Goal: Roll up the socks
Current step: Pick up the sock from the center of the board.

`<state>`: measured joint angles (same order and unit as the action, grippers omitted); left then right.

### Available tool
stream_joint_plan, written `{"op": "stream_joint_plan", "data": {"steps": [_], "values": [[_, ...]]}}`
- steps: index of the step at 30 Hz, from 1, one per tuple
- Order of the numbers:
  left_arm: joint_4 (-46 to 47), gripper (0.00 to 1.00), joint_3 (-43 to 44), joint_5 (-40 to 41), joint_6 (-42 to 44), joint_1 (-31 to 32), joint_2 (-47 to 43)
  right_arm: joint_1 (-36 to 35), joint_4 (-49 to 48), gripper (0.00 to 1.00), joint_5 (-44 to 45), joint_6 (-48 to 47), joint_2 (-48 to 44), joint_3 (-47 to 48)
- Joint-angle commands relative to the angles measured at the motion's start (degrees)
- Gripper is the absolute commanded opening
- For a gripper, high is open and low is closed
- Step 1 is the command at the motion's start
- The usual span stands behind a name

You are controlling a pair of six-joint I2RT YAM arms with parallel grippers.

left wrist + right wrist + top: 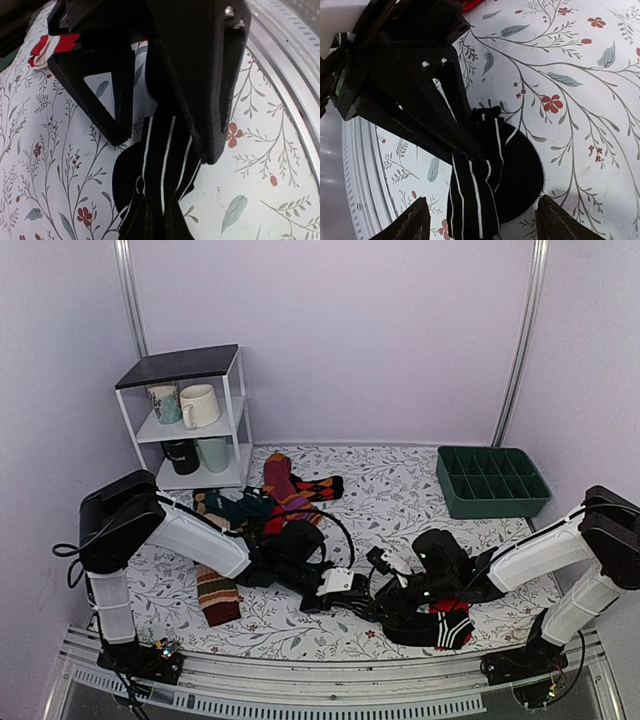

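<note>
Striped black sock [160,170] lies bunched on the floral cloth [60,190], far from the white shelf [190,410], off to its right and close to the metal rail [292,85] at the near edge. The left gripper [165,142] has its fingers pressed together on one end of the sock, and in the right wrist view its dark body hides that end. The right gripper [487,222] stands spread, one finger on either side of the sock's other end, neither clearly touching it.

Farther from the shelf, just beside the right gripper, lies a black sock with a red-and-white end [452,625]. A brown striped sock [217,592] lies in front of the shelf beside the left arm. A heap of mixed socks [285,495] sits just right of the shelf's foot. A green compartment tray [492,482] stands well to the shelf's right. Mugs [198,405] stand on the shelf.
</note>
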<state>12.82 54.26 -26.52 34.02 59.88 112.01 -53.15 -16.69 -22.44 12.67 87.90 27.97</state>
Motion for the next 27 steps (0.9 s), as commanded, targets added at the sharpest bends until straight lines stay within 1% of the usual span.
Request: {"op": "stream_joint_plan", "data": {"steps": [1,7,14,18,21,24,27], "values": [[-8.42,0.0,-2.05,0.64,-0.87,0.16,4.01,-0.07,-7.69,0.73,-0.28,0.17,2.16,-1.38],[-8.51,0.0,-2.01,0.68,-0.88,0.08,4.14,-0.03,-9.02,0.73,-3.18,0.4,5.63,0.01],[-8.51,0.0,-1.89,0.67,-0.84,0.14,4.18,-0.11,-9.83,0.72,-4.52,2.07,8.98,-0.13],[-8.6,0.0,-1.88,0.68,-0.95,0.1,4.19,-0.1,-9.94,0.61,-6.73,2.88,9.74,-0.08],[-8.6,0.0,-1.88,0.68,-0.97,0.07,4.22,-0.02,-9.57,0.56,-7.27,3.3,9.38,-1.09],[-8.6,0.0,-1.72,0.6,-0.93,0.12,4.35,-0.11,-9.24,0.54,-7.42,3.67,8.89,-1.81],[-8.75,0.0,-1.55,0.61,-0.89,0.09,4.45,-0.08,-9.15,0.46,-7.5,4.1,9.83,-1.79]]}}
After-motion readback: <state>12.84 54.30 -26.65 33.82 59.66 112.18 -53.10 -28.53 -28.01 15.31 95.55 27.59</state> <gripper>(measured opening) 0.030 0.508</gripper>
